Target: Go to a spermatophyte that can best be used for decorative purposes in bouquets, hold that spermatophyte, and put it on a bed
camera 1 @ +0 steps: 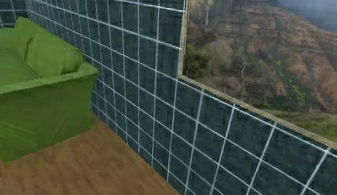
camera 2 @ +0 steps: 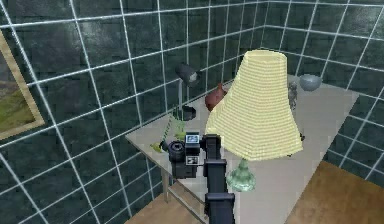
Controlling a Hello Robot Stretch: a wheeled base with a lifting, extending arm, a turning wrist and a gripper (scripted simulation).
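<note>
Gripper (camera 2: 172,150) at table (camera 2: 332,120) edge
Jaw state and load cannot be told (table behind); a yellow lampshade (camera 2: 255,105) at 3 o'clock partly hides items; forward, a green sofa (camera 1: 27,84) is cropped.

Sofa (camera 1: 22,84) green; wall (camera 1: 140,53) dark teal, pale grid; lampshade (camera 2: 255,105) yellow, finely ribbed; pot (camera 2: 216,97) maybe reddish-brown.
</note>
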